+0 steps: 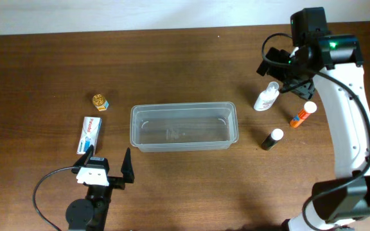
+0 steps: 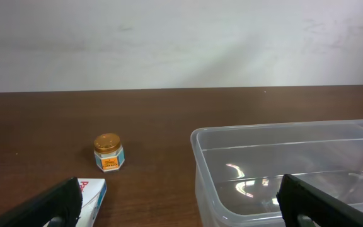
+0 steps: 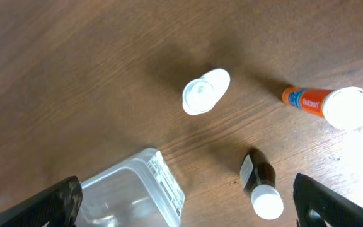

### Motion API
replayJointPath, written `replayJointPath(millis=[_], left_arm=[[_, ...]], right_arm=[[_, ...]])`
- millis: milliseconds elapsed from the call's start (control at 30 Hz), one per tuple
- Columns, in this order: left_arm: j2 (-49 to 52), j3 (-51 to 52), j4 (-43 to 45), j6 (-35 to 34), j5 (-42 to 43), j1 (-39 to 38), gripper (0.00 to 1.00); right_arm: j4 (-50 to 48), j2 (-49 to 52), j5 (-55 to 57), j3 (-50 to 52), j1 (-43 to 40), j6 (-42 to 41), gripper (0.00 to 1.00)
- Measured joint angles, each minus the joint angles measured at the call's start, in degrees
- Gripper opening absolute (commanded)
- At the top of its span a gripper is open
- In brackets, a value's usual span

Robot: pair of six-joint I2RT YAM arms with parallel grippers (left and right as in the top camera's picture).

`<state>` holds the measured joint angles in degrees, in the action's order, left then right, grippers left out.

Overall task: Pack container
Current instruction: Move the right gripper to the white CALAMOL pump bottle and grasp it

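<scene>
On the middle of the desk (image 1: 191, 51) sits the container (image 1: 184, 148), clear, empty and upright (its long sides run left to right in the overhead view).

My left gripper (image 1: 110, 154) is well above the desk at the near edge, just short of the container's near left corner. Its jaws are wide apart and hold nothing. A white-and-blue box (image 1: 91, 133) lies flat just ahead of it, near the container's left end but not touching it. A small jar with a gold lid (image 1: 100, 101) stands a little beyond the box.

My right gripper (image 1: 285, 76) hangs over the far right of the desk with its jaws spread and nothing between them. A white bottle (image 1: 266, 97) is below it, near the container's right end. An orange tube with a white cap (image 1: 302, 114) and a dark bottle with a white cap (image 1: 272, 139) are further right, all three apart from one another.
</scene>
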<state>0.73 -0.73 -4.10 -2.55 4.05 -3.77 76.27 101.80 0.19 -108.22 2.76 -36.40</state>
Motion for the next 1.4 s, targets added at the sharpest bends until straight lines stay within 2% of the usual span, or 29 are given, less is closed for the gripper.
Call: replayJointPath(millis=[667, 700, 800, 833, 1200, 1400], left_arm=[[0.0, 0.0, 0.0, -0.02, 0.0, 0.0, 0.99], [0.0, 0.0, 0.0, -0.02, 0.0, 0.0, 1.0], [0.0, 0.0, 0.0, -0.02, 0.0, 0.0, 0.99], [0.0, 0.0, 0.0, -0.02, 0.0, 0.0, 0.99], [0.0, 0.0, 0.0, 0.0, 0.0, 0.0, 1.0], [0.0, 0.0, 0.0, -0.02, 0.0, 0.0, 0.99]], right_arm=[[-2.62, 15.21, 0.46, -0.07, -2.95, -2.47, 0.99], [-2.82, 16.0, 0.48, -0.07, -3.08, -2.47, 0.96], [-3.15, 17.79, 0.46, -0.07, -3.15, -2.34, 0.69], [-3.13, 18.29, 0.48, -0.07, -3.15, -2.25, 0.64], [-3.06, 19.04, 0.46, 0.02, -3.15, -2.62, 0.62], [-4.96, 19.04, 0.48, 2.54, -3.15, -2.56, 0.53]])
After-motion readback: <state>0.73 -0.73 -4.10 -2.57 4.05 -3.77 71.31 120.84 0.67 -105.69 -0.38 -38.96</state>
